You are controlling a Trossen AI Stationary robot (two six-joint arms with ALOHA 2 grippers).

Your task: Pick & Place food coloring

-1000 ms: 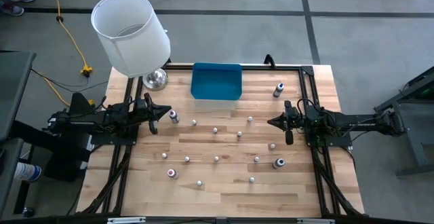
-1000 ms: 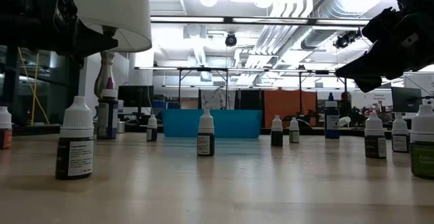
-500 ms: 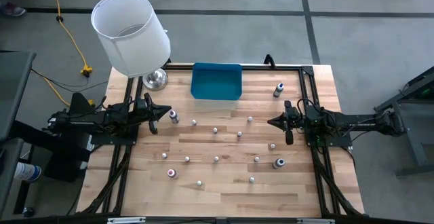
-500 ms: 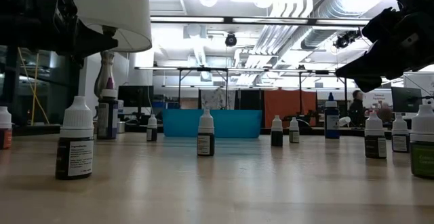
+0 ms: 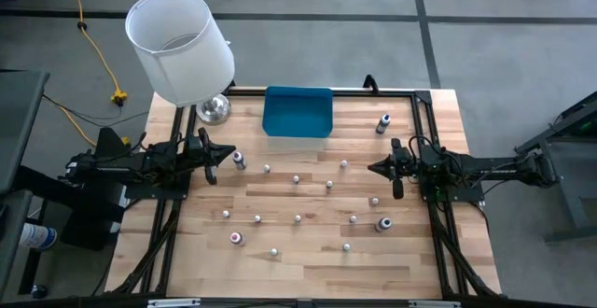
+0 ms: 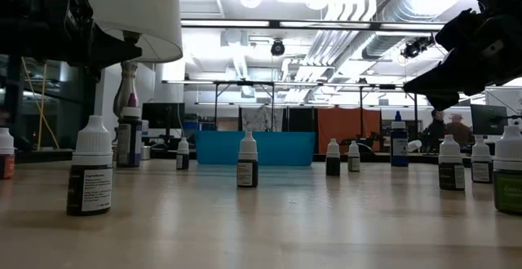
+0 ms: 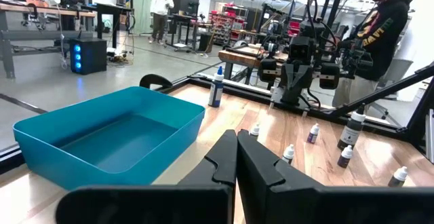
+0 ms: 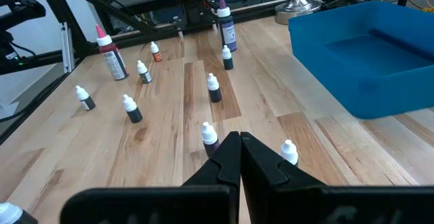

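1. High view: food coloring bottles (image 5: 298, 218) are scattered across the table (image 5: 308, 261); blue bin (image 5: 298, 112) at 12 o'clock. Left gripper (image 5: 220, 156) at 9 o'clock, right gripper (image 5: 377, 168) at 3 o'clock.
2. Left wrist view: fingers (image 7: 224, 157) pressed together, holding nothing.
3. Right wrist view: fingers (image 8: 228, 155) pressed together, holding nothing.

Labels on the food coloring bottles (image 5: 297, 218) too small to read from above.

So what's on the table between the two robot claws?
In the high view, several small white-capped bottles stand on the wood between the left gripper and right gripper, both shut.
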